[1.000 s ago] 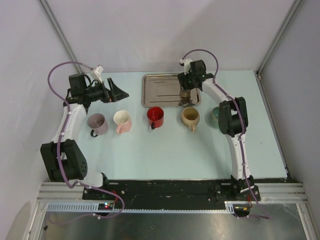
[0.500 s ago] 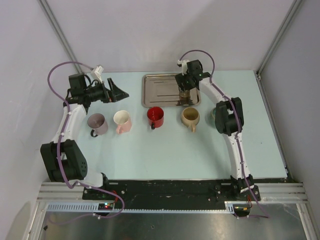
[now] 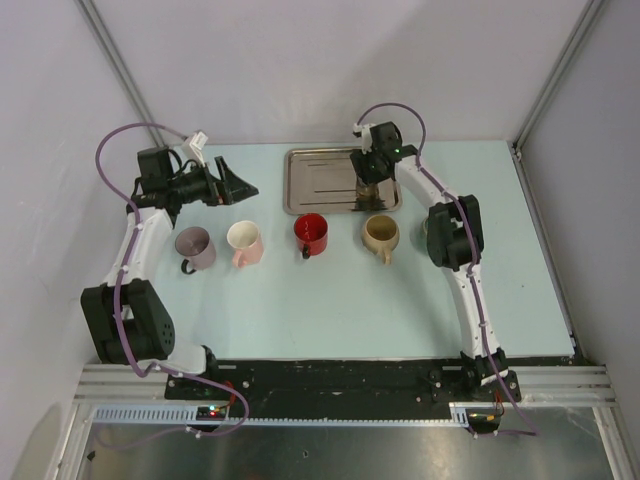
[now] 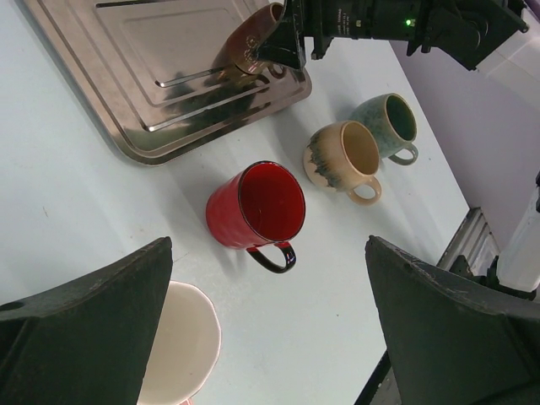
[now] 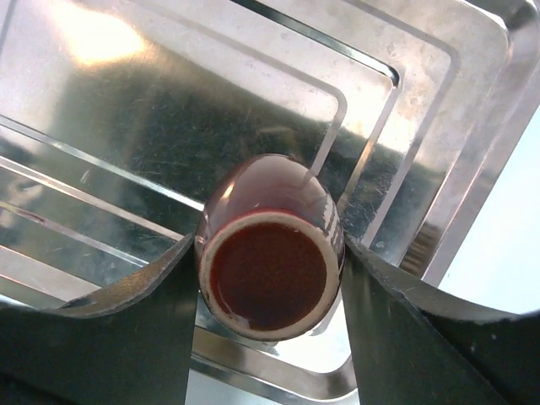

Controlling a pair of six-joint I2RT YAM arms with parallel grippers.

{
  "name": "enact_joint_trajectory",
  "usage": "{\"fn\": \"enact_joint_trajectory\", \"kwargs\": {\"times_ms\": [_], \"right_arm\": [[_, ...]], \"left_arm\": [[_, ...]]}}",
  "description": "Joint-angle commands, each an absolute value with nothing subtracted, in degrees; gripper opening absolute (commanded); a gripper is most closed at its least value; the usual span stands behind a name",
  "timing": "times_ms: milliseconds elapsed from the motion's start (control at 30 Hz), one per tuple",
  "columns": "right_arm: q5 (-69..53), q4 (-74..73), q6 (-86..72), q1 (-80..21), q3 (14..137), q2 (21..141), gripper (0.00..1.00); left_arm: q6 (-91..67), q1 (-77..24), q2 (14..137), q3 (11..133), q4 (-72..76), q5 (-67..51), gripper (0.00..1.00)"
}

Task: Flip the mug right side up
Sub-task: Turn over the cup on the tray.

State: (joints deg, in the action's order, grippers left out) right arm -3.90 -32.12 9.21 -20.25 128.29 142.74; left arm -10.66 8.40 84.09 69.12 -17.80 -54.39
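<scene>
Your right gripper (image 5: 268, 253) has its jaws closed on the mug (image 5: 268, 274), one finger pressed to each side of its body. The mug is glossy reddish-brown, and a flat dark end ringed in pale cream faces the wrist camera. Its long axis runs in line with the fingers and leans off vertical, with the far end pointing down at the tray (image 5: 101, 126). It sits over the tray's right part; you cannot tell whether it touches the metal. On the table (image 3: 300, 300), just near of the tray, stands a row of upright mugs, mouths up: mauve mug (image 3: 195, 245), white mug (image 4: 186, 337), red mug (image 4: 257, 207), tan mug (image 4: 342, 160), green mug (image 4: 388, 122). Your left gripper (image 4: 268, 245) hangs over the far left with jaws spread wide, holding nothing.
</scene>
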Motion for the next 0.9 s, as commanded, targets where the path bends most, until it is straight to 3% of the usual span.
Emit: {"fn": "enact_joint_trajectory", "kwargs": {"times_ms": [0,133,600,867], "right_arm": [[-6.36,-31.6,7.19,-19.72,130.79,141.9,0.37],[-9.89,-30.67,5.78,-18.52,131.54,139.85,0.3],[-28.55,-32.35,-7.4,-11.99,136.57,132.85,0.3],[-45.99,-27.3,-22.9,-6.55,128.99,124.33,0.29]], "left_arm": [[-8.96,8.37,83.43,69.26,-17.26,-55.93,1.0],[-8.9,7.09,84.63,70.26,-17.32,-54.64,1.0],[-9.92,-0.81,95.88,85.77,-17.19,-49.55,0.99],[-10.16,-5.77,102.32,96.75,-17.23,-51.14,0.92]]}}
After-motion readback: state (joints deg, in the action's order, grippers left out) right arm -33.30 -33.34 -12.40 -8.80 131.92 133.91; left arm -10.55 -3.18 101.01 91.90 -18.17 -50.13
